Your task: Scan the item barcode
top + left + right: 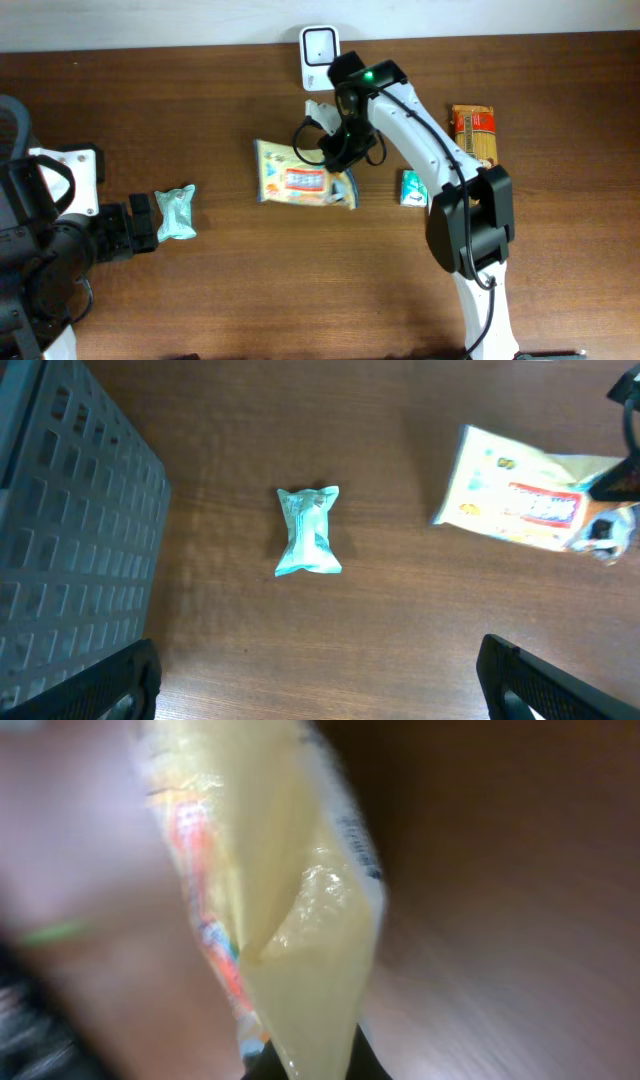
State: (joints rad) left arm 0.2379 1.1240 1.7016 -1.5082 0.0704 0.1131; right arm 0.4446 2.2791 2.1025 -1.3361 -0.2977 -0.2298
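Overhead, the right end effector (344, 172) is clenched on the right end of the yellow snack bag (298, 183), mid-bench (250, 290), near the white scanner (320, 52). The left end effector (141, 226) gapes beside a teal packet (175, 212). A green packet (413, 188) and an orange box (474, 134) lie to the right.

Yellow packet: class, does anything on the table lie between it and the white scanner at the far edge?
Nothing visible does. No item lies between the packet and the scanner. Only the right hand, shut on the packet's right end, hangs over part of that gap.
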